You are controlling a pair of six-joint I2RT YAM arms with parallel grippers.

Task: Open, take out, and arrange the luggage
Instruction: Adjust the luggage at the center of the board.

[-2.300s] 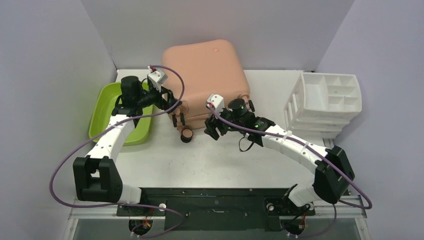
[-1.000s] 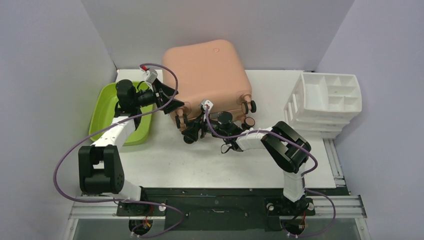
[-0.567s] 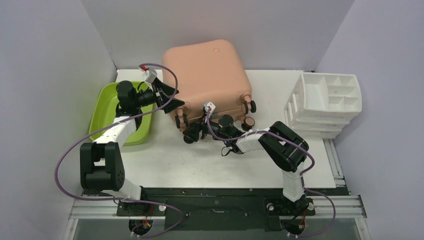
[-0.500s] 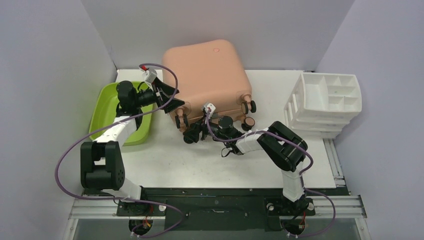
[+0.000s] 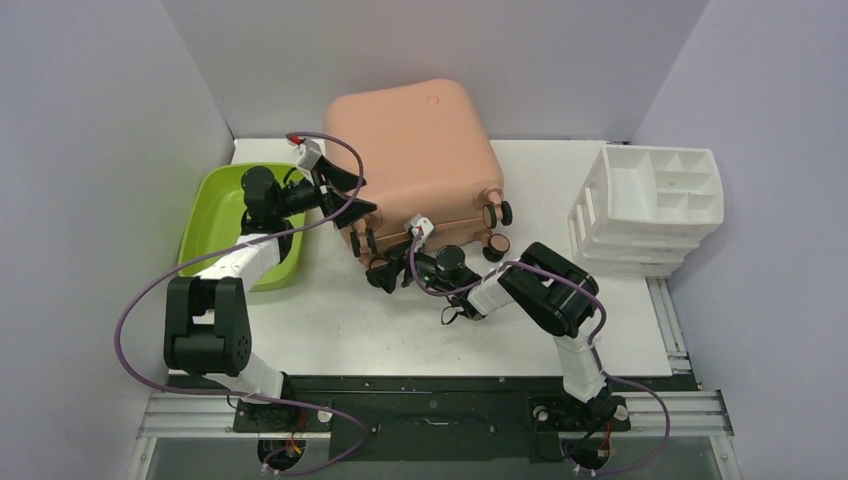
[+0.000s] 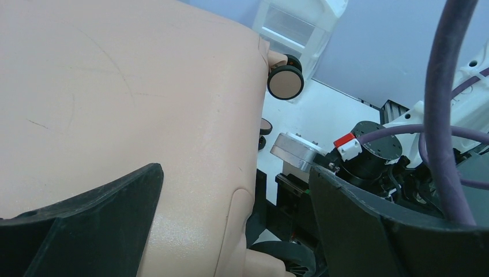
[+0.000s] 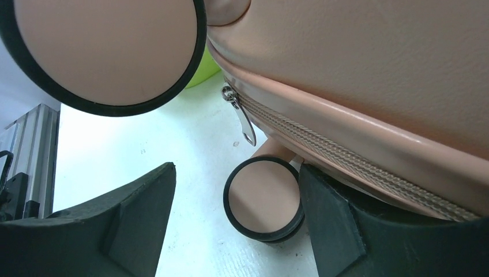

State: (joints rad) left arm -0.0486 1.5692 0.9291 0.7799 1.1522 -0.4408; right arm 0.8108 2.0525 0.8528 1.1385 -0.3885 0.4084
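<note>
Zipper pull (image 7: 242, 118) on the salmon-pink suitcase (image 5: 420, 150), lying on the surface (image 5: 330, 320), hangs just ahead of the open right fingers (image 7: 115, 225), its track running rightward; left fingers (image 6: 86, 225), spread wide, flank the shell corner

Inspection finding: I work in a robot test cell in a lab, not in a home or a shop. My two arms (image 5: 228, 268) are bolted to a metal base frame (image 5: 430, 405) at the near edge of a white worktop (image 5: 380, 330). Plain pale panels (image 5: 90, 150) wall it in on three sides. Purple cables (image 6: 441, 115) hang exposed. On it are only a suitcase (image 5: 420, 150), a green tub (image 5: 212, 215) and a white organizer (image 5: 650, 200).
</note>
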